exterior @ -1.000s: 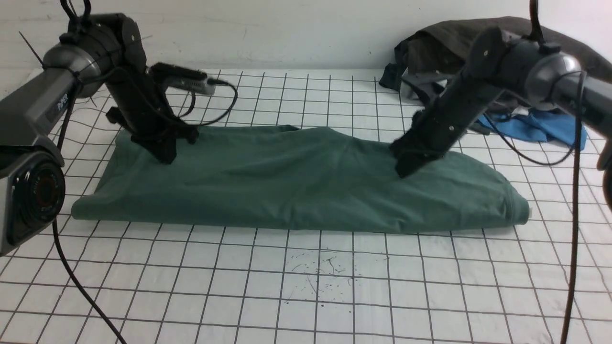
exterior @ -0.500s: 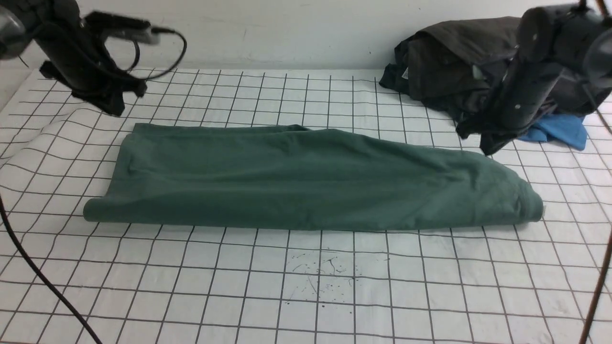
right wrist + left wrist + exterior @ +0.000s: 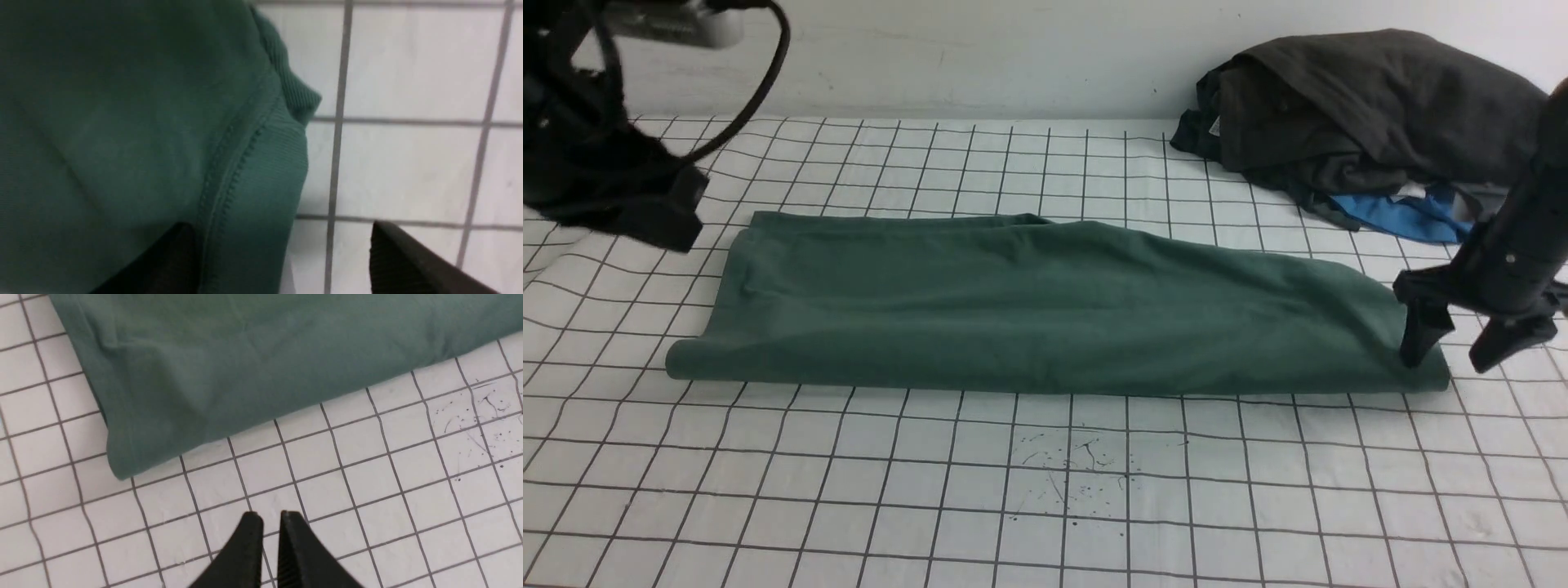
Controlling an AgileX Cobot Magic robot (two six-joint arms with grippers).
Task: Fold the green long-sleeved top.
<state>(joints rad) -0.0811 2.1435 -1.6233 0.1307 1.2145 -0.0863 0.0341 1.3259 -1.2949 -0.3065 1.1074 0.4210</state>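
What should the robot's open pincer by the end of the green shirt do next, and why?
Probably close. The right pincer stands open astride the ribbed end of the long, folded forest-green cotton top, one finger on the cloth, the other over the white gridded table. Shutting would grip that end for the next fold.

A lab: gridded test cloth [image 3: 1045, 490], bare wall [image 3: 1013, 57].

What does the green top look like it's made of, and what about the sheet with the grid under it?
The green long-sleeved top: soft matte knit, probably cotton jersey; the right wrist view shows ribbed trim and stitching at its edge. The grid sheet: thin white cloth or flexible printed sheet, since it ripples at the left; which one is unclear.
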